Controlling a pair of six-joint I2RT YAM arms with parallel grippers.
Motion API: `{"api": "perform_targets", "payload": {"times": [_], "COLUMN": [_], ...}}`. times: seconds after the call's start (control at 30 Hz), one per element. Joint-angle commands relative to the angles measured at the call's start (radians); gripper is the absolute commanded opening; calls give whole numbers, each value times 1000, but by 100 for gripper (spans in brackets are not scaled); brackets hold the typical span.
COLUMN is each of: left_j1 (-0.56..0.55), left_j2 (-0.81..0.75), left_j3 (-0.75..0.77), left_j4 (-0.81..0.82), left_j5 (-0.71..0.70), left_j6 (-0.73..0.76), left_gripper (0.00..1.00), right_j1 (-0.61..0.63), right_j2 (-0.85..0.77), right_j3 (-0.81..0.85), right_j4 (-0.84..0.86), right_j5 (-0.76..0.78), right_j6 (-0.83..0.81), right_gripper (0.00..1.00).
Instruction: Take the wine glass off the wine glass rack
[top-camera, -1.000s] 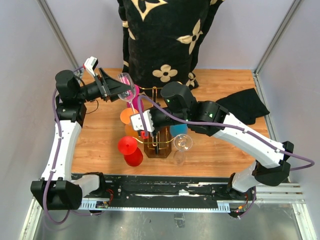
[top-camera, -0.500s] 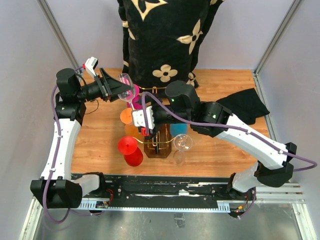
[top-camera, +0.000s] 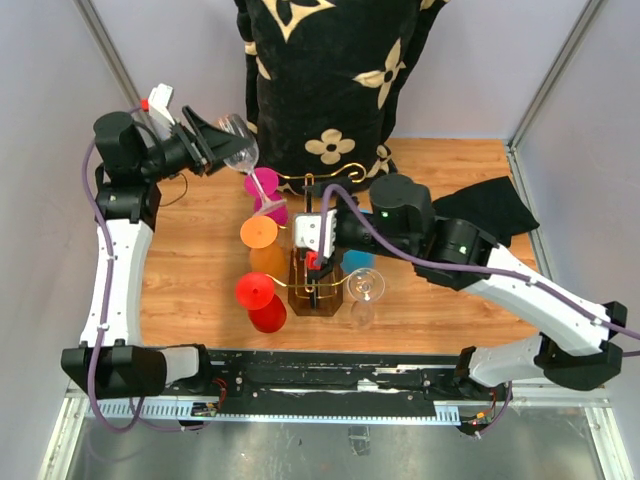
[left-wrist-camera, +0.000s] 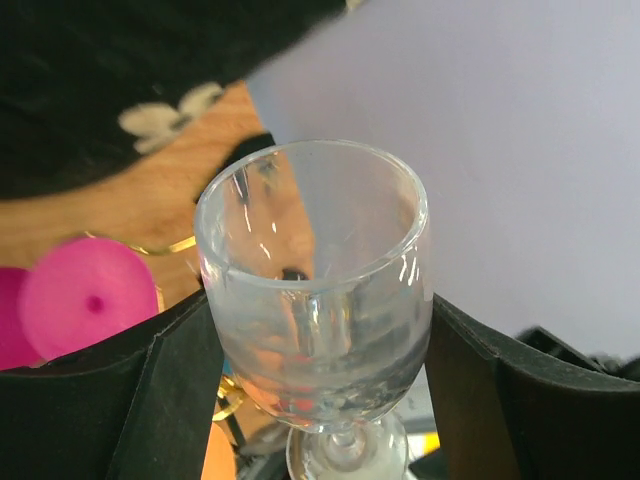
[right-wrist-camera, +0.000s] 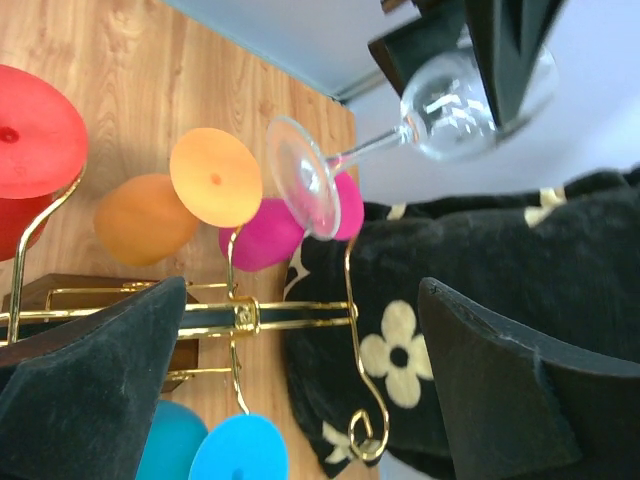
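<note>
Left wrist view gives us the wine glass (left-wrist-camera: 315, 300) close up: a clear bowl, rim toward the camera, pinched on both sides between the black fingers (left-wrist-camera: 170, 400) of the left claw (left-wrist-camera: 320, 400), which is clenched on the bowl.

From above, we see that glass (top-camera: 238, 150) held in the air at the back left, tilted, with its stem slanting down toward the wine glass rack (top-camera: 315, 298). Through the right wrist camera its round foot (right-wrist-camera: 303, 190) lies just in front of the pink glass (right-wrist-camera: 265, 240). We cannot tell whether the foot touches a gold scroll arm.

The rack stands on its dark base near the middle of the wooden surface (top-camera: 450, 300). The right claw (right-wrist-camera: 300, 370) hangs over it with jaws released and wide apart, the rack's gold bar (right-wrist-camera: 300, 312) crossing the gap between them.

Around the rack we see an orange glass (top-camera: 260, 232), a red glass (top-camera: 255, 290), a blue glass (top-camera: 355, 260) and a second clear glass (top-camera: 365, 285). Behind everything stands a black flowered cloth (top-camera: 330, 70).
</note>
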Motion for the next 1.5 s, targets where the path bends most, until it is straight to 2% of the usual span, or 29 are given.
{"api": "perform_targets", "payload": {"times": [0.0, 0.13, 0.23, 0.47, 0.63, 0.7, 0.77, 0.83, 0.9, 0.97, 1.03, 1.1, 1.3, 1.47], "left_j1": [19, 23, 23, 22, 14, 8, -8, -18, -19, -21, -23, -27, -32, -34], "left_j2": [62, 110, 124, 99, 106, 99, 92, 88, 86, 85, 92, 116, 229, 329], "left_j3": [131, 214, 231, 134, 31, -53, -144, -232, -319, -396, -461, -499, -535, -530], "left_j4": [-126, -215, -222, -92, 47, 154, 266, 375, 471, 557, 639, 703, 882, 1009], "left_j5": [-218, -487, -681, -1136, -1351, -1409, -1464, -1499, -1516, -1522, -1552, -1591, -1710, -1760], "left_j6": [152, 281, 340, 444, 559, 617, 685, 731, 745, 752, 748, 753, 805, 845], "left_gripper": [62, 62, 63, 63, 62, 62, 62, 62, 63, 62, 62, 61, 62, 62], "right_j1": [-40, -95, -126, -203, -244, -256, -290, -367, -428, -441, -442, -441, -441, -441], "right_j2": [-97, -187, -252, -303, -312, -303, -260, -208, -173, -192, -237, -265, -249, -251], "right_j3": [-22, -106, -174, -283, -347, -343, -249, -115, -11, 1, -64, -113, -132, -164], "right_j4": [59, 67, 89, 151, 220, 237, 192, 134, 119, 214, 375, 493, 621, 696], "right_j5": [141, 130, 126, 117, 99, 115, 142, 115, 26, -33, -48, -53, -68, -20], "right_j6": [136, 173, 189, 246, 341, 391, 520, 734, 965, 1127, 1272, 1360, 1536, 1521], "right_gripper": [100, 100, 100, 100, 100, 100, 99, 98, 98, 98, 98, 98, 98, 98]}}
